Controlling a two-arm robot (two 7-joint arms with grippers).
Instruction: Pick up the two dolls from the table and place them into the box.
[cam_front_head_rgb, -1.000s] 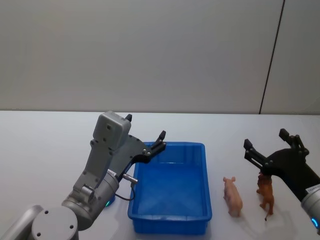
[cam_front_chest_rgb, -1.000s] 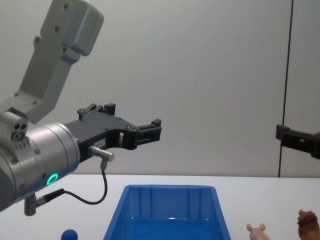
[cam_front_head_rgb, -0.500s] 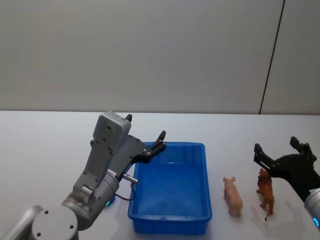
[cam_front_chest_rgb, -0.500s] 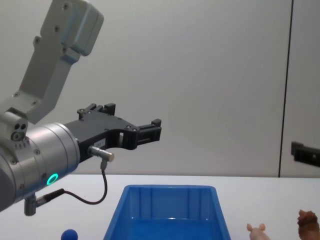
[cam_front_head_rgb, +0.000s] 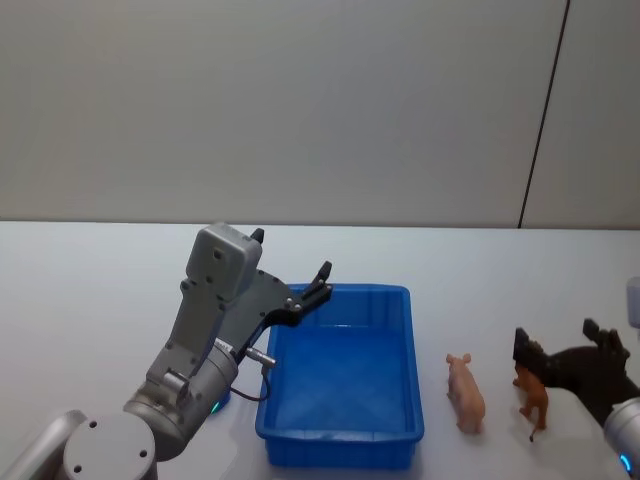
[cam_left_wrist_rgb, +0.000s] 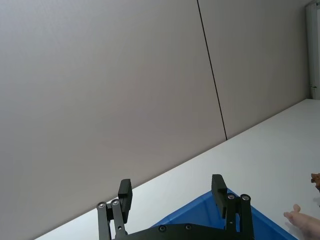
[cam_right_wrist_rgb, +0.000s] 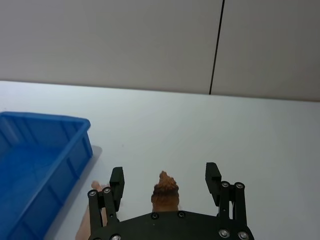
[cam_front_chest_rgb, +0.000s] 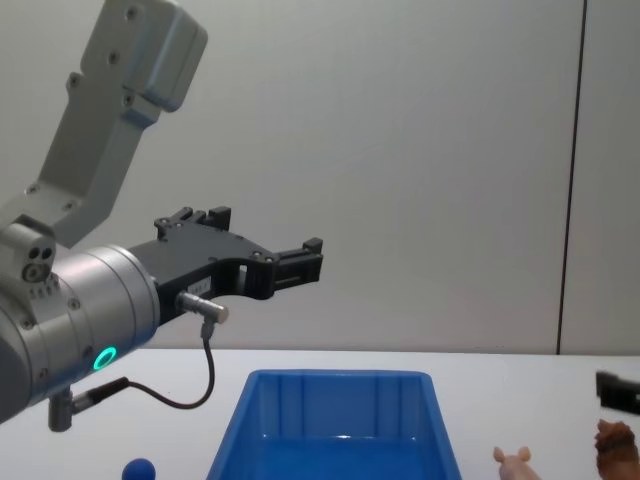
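In the lower right of the head view, the right gripper (cam_front_head_rgb: 557, 338) sits low over the table (cam_front_head_rgb: 80, 290) with its 2 fingers spread apart. The shaggy reddish-brown doll (cam_front_head_rgb: 532, 395) stands upright right at them. In the right wrist view its head rises between the 2 fingers, with a gap showing on either side, so nothing is clamped. The pale pink doll (cam_front_head_rgb: 466, 393) stands on the table just to the left of the brown one, between it and the blue box's (cam_front_head_rgb: 335, 448) right wall, and it touches neither. The box sits at lower centre. The left gripper (cam_front_head_rgb: 292, 255), fingers also parted and holding nothing, hangs left of centre over the box's far left corner. In the chest view it is well above the rim, and a small blue ball (cam_front_chest_rgb: 139, 469) lies at the lower left.
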